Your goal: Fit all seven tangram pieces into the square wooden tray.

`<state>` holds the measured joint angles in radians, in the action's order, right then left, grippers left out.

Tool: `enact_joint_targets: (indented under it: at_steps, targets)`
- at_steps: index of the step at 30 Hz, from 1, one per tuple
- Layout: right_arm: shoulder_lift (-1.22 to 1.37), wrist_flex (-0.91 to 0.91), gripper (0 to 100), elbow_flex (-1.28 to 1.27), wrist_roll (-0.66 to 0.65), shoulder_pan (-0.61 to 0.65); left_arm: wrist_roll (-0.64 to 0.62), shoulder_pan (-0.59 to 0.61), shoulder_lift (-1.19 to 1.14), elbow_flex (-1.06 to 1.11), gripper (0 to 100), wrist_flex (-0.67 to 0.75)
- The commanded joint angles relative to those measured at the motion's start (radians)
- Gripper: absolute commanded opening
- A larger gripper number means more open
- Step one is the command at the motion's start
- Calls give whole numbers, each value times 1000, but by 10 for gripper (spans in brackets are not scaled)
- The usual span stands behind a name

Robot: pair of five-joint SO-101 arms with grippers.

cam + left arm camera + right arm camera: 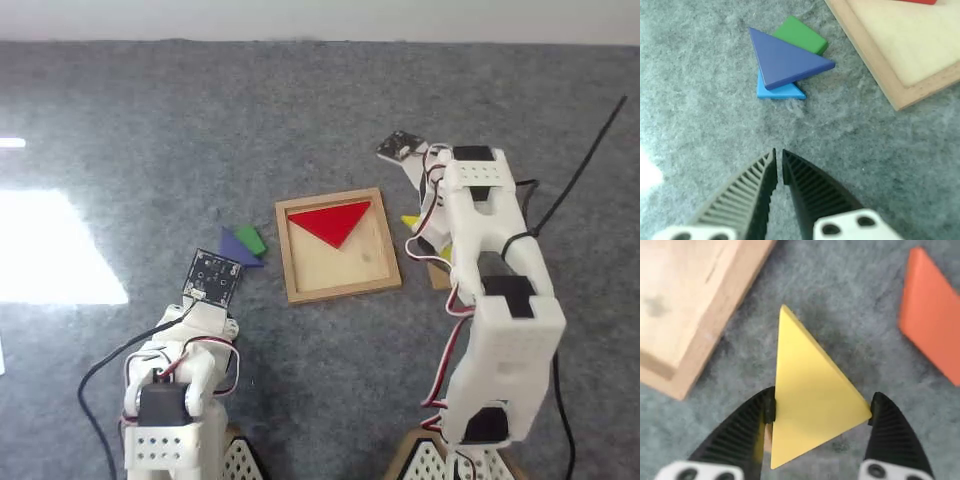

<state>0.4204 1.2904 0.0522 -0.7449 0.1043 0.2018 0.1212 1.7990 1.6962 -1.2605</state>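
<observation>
Right wrist view: right gripper pinches a yellow triangle, orange piece cut off — left gripper closed, empty.

In the wooden tray, the red triangle fills the 12 o'clock side, and bare wood runs toward 6 o'clock. At the tray's 9 o'clock, a stack of a dark blue triangle, a green piece and a light blue piece blocks that flank. The left gripper, jaws together, hangs over open grey mat near the stack. At 3 o'clock the right arm overhangs the mat. The right gripper clamps the yellow triangle, with an orange piece close by. Wide mat lies at the tray's 12 and 6 o'clock.
</observation>
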Motion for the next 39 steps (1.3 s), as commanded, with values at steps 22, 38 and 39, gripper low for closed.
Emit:
enact_joint_targets:
  at_steps: [22,38,39]
  targets:
    - [-142,-65,199,6,1008,452,-5,3,20,-13,18,-6]
    - [-36,-180,201,6,1138,588,-5,3,20,-13,18,-6]
    - [-36,-180,202,6,1137,590,-5,3,20,-13,18,-6]
